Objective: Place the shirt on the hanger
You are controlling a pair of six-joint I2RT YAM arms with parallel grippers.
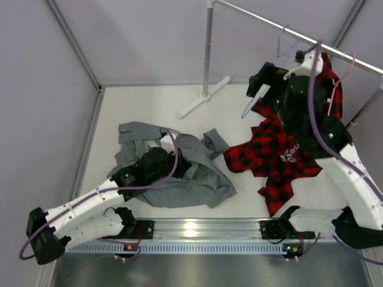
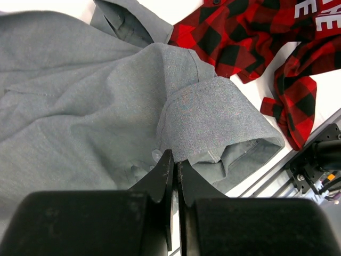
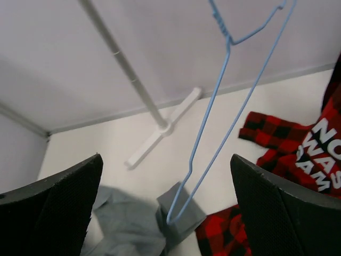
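On the plaid shirt (image 3: 314,149) you can read white letters, cut off: NO, WAS, SAM. The shirt (image 1: 191,173) lies crumpled on the white bench (image 1: 149,107), between pale grey walls, and your left hand (image 2: 174,160) is pressed together on a fold of it. Your right hand (image 3: 165,160) is spread wide either side of the hanger (image 3: 209,109), touching neither finger.

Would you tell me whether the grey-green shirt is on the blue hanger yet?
Not on it. The shirt lies crumpled on the table, while the hanger hangs bare from the rail, no cloth on its wire.
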